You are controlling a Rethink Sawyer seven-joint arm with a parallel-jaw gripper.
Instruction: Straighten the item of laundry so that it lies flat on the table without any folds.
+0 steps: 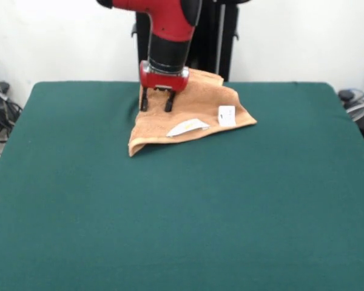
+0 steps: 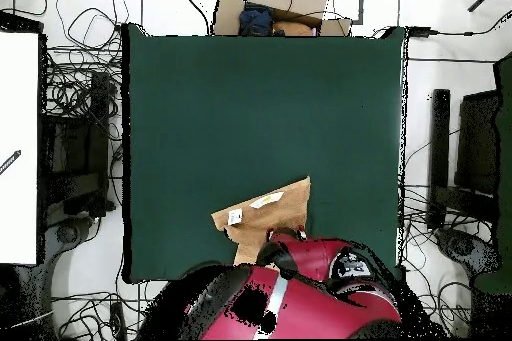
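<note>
The orange-tan towel (image 1: 194, 115) lies folded and rumpled at the far middle of the green table (image 1: 182, 206), close to the robot's side. Two white tags show on top of it, one with yellow print (image 1: 187, 127) and a smaller one (image 1: 227, 115). My gripper (image 1: 156, 101) hangs from the red arm over the towel's left part, its two black fingers (image 1: 144, 100) spread apart and down at the cloth. In the overhead view the towel (image 2: 268, 213) lies near the table's bottom edge and the arm (image 2: 300, 257) covers its lower part and the gripper.
Cables and equipment lie on the floor at both sides of the table (image 2: 80, 137). A cardboard box (image 2: 275, 7) stands beyond the table's far edge in the overhead view. The robot's black pedestal (image 1: 221, 36) stands right behind the towel.
</note>
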